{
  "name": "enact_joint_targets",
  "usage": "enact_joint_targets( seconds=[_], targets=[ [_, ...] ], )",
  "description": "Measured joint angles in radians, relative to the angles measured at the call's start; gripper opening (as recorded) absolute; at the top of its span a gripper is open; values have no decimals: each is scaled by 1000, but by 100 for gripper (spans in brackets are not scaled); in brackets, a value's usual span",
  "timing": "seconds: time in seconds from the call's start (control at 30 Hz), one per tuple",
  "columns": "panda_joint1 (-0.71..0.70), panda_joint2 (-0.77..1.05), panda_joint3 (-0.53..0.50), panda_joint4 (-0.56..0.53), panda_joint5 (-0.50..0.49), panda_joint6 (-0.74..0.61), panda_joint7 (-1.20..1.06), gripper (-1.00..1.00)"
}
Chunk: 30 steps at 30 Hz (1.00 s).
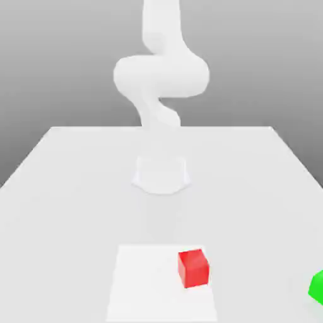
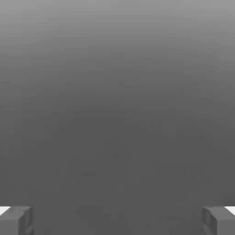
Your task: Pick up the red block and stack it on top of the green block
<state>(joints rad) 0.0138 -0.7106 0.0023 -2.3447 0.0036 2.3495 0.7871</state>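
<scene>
The red block (image 1: 193, 268) rests on the white table, near its front edge and a little toward the exterior view's right. The green block (image 1: 317, 287) lies farther to that side, cut off by the picture's edge. The white arm (image 1: 161, 76) rises from its base (image 1: 161, 173) at the table's middle and runs up out of the picture. In the hand view my gripper (image 2: 117, 221) is open: its two grey fingertips (image 2: 16, 220) stand far apart with nothing between them, in front of a plain grey background.
A brighter white square patch (image 1: 145, 284) marks the table (image 1: 63, 189) under and beside the red block. The arm's base stands behind both blocks.
</scene>
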Motion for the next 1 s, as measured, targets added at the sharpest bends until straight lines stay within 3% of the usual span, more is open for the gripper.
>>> enact_joint_targets(
  seconds=[0.67, 0.87, 0.9, 1.0],
  targets=[
    [93, 733, 50, -360, -7, 407, -78, 0],
    [108, 951, 29, -348, -38, 583, -58, 0],
    [111, 976, 25, -344, -41, 605, -56, -100],
    [111, 976, 25, -344, -42, 604, -55, -100]
  ],
)
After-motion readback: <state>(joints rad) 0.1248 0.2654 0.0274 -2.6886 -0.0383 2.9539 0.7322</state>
